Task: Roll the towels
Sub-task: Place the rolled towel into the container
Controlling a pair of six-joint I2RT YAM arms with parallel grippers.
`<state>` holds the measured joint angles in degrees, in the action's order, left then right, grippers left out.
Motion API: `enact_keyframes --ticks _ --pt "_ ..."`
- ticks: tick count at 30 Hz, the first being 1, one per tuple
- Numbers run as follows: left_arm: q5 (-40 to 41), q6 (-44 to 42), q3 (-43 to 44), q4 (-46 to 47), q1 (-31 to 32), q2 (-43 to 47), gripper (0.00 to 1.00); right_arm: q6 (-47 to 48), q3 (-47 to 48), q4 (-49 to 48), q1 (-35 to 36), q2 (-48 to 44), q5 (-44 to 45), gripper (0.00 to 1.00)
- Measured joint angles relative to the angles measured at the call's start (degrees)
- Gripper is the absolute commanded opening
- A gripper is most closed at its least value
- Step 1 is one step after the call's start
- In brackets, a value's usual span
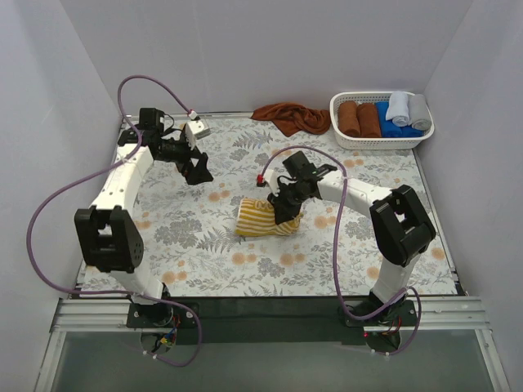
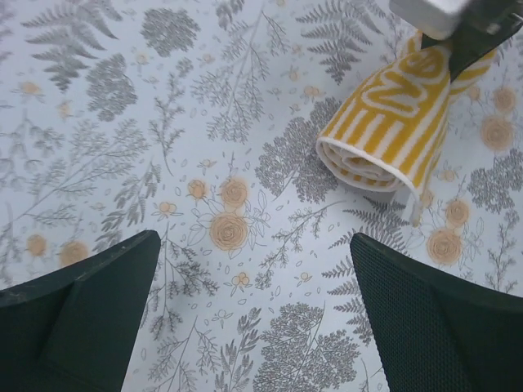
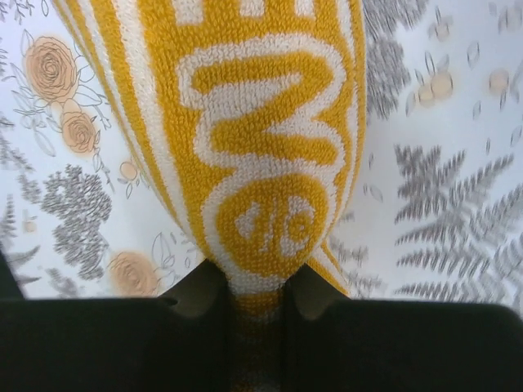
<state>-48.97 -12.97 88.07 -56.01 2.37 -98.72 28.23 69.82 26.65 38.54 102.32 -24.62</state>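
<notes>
The mustard-yellow striped towel [image 1: 263,220] lies as a roll in the middle of the table. My right gripper [image 1: 288,211] is shut on its right end; the right wrist view shows the cloth [image 3: 245,122] pinched between the jaws [image 3: 256,302]. My left gripper [image 1: 198,173] hangs open and holds nothing, up and to the left of the roll. Its wrist view shows the wide jaws [image 2: 253,245] over bare table, with the roll's spiral end [image 2: 384,135] at the upper right. The rust-brown towel [image 1: 290,117] lies crumpled at the back edge.
A white basket [image 1: 384,144] at the back right holds rolled brown, blue and grey cloths. White walls close in the table on three sides. A floral cloth [image 1: 204,245] covers the table.
</notes>
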Motion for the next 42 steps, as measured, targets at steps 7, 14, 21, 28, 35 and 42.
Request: enact_keyframes --ticks 7,14,21,28,35,42 --pt "5.7 15.0 -6.7 11.4 1.9 11.2 0.98 -8.8 6.6 12.1 -13.0 2.4 -9.6 0.01" --pt "6.9 19.4 -11.0 12.6 3.2 11.3 0.98 -11.8 24.8 19.6 -30.7 5.1 -13.3 0.01" --pt "6.4 20.5 -11.7 13.2 6.2 12.7 0.98 -13.2 50.6 20.8 -47.1 14.3 -11.5 0.01" --pt "6.3 21.0 -13.9 14.5 6.4 14.5 0.98 -16.1 60.0 16.3 -55.0 21.4 -6.6 0.01" --pt "6.4 21.3 -14.6 14.7 6.4 14.5 0.98 -22.4 60.4 8.2 -54.9 26.6 -4.0 0.01" --pt "6.6 21.4 -16.3 14.9 6.4 15.2 0.98 -28.9 60.4 1.7 -53.5 30.2 -2.2 0.01"
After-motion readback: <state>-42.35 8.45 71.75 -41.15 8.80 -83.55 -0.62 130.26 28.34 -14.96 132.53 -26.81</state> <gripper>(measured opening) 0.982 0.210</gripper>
